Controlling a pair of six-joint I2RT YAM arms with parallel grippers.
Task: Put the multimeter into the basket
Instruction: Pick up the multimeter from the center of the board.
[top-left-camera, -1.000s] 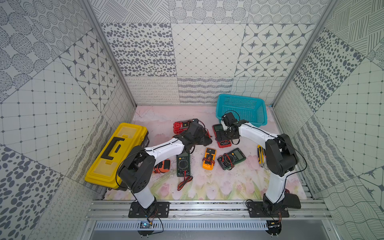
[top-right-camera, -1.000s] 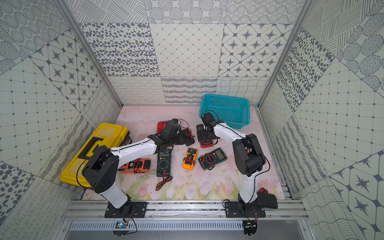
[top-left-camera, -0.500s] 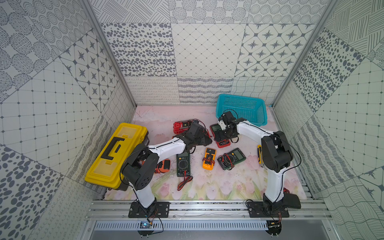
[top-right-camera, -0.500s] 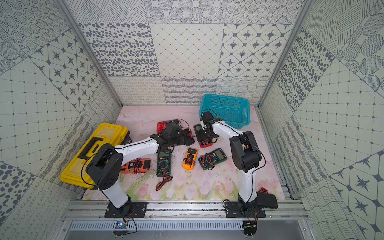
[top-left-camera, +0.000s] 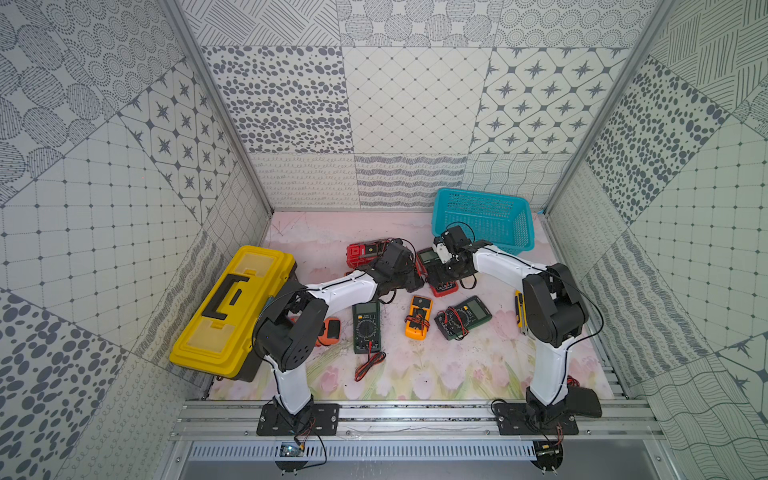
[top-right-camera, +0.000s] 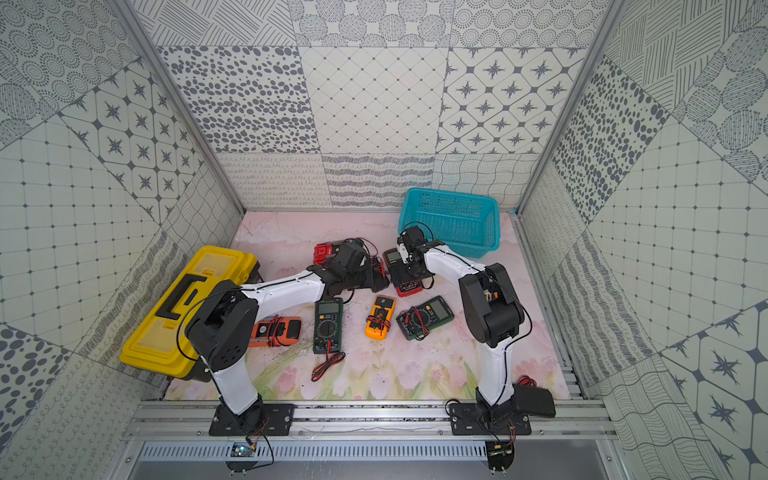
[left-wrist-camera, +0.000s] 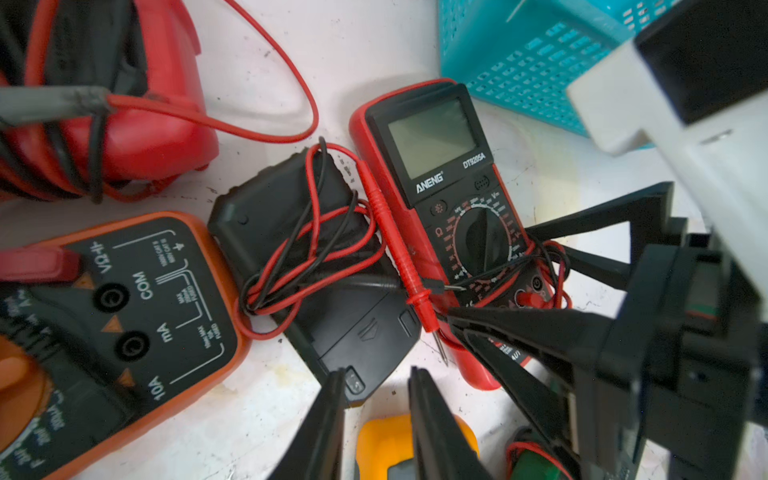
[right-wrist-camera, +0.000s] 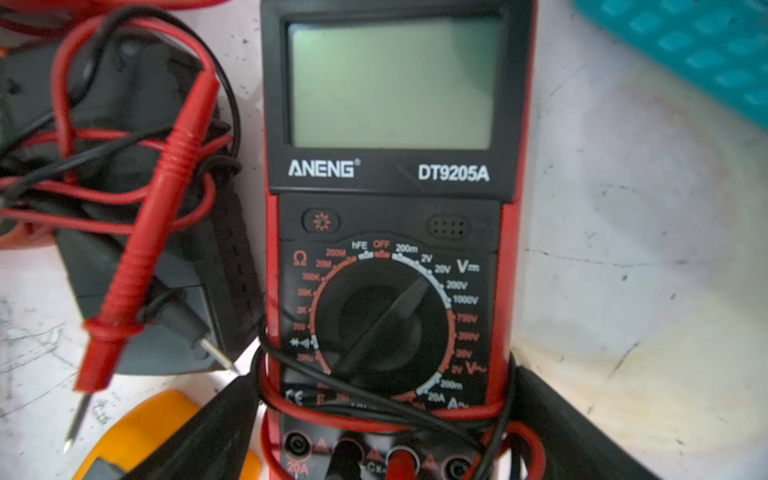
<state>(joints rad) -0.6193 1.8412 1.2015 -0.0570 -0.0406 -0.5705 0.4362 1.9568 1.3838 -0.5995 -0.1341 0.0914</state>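
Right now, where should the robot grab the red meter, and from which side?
Across its narrow width at the jack end, coming down from above. The red meter lies flat, face up, with straight long sides for the jaws. The open right gripper straddles it there; mind the leads looped round that end.

Red multimeter (right-wrist-camera: 390, 249): ANENG, DT9205A. Dial ring: OFF, hFE, Ω, 200m, 2V, 20V, 200V, 1000V, 750V, 20A. Orange multimeter (left-wrist-camera: 124, 324) jacks: COM, mA, 10A, VΩ. Finer print too blurred.
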